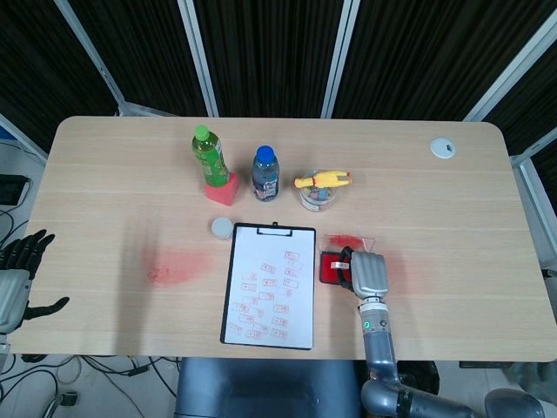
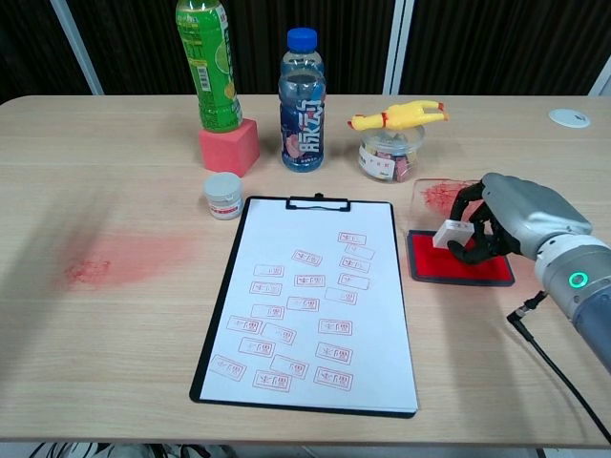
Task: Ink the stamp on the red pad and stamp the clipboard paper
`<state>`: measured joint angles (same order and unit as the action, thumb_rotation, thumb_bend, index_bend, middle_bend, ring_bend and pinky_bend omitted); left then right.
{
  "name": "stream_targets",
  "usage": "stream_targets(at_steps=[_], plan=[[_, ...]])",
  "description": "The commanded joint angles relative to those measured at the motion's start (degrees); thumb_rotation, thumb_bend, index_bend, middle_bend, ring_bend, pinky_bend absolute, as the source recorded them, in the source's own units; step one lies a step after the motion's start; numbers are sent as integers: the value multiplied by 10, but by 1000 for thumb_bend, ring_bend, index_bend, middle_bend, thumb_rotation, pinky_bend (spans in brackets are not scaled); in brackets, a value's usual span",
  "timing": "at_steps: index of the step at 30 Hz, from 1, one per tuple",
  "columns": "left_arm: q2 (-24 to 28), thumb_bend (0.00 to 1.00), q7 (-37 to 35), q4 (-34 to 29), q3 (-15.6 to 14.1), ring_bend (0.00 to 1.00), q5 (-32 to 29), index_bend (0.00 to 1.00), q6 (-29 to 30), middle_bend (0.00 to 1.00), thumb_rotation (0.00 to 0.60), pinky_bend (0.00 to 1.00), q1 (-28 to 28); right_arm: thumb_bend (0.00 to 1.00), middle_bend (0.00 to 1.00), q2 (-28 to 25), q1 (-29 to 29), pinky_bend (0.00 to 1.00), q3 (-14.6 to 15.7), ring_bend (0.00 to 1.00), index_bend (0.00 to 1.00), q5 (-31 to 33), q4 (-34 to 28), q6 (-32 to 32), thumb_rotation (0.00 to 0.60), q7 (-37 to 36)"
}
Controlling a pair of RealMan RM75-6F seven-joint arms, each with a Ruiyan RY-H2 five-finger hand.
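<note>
left hand [image 1: 19, 268]: over the table's left edge, fingers spread, holding nothing.
clipboard [image 2: 307, 301]: flat at mid-table, its paper [image 2: 320, 324] covered with red stamp marks.
red pad [image 2: 459, 260]: just right of the clipboard.
stamp [image 2: 451, 233]: white, over the pad.
right hand [image 2: 511, 221]: fingers curled around the stamp, gripping it.

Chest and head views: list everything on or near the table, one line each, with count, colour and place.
stamp: 1, white, in right hand over pad
ink pad: 1, red, right of clipboard
clipboard: 1, black, stamped white paper, centre
green bottle: 1, on pink block
pink block: 1, back left
blue-capped bottle: 1, back centre
jar: 1, clear, rubber chicken on top
small pot: 1, white
right hand: grips stamp
left hand: over table's left edge
</note>
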<state>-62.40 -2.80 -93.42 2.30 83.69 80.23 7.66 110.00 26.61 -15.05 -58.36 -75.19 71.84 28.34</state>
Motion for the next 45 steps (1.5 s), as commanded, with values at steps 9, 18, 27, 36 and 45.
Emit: stream_targets(at_steps=[9,18,27,36,45], plan=[[1,44,0,-1,0,0,-1,0,-1,0,600,0,0,597,786,-18,9,872,-19,866,940,11,-50,3,600,24],[2,44,-2,-1,0,0,-1,0,0,0,600,0,0,597,786,-18,11,872,-17,865,940,34,-53,2,600,42],[3,44,-3,-3,0,0,-3,0,-5,0,600,0,1,597,790,-16,14,872,-19,868,946,72,-50,-5,600,67],[4,44,-5,-4,0,0,-5,0,-6,0,600,0,2,597,794,-16,17,872,-16,876,950,83,-51,-7,600,75],[5,44,-8,-5,0,0,-6,0,-7,0,600,0,2,597,796,-25,22,872,-28,876,951,93,-78,-1,600,77]])
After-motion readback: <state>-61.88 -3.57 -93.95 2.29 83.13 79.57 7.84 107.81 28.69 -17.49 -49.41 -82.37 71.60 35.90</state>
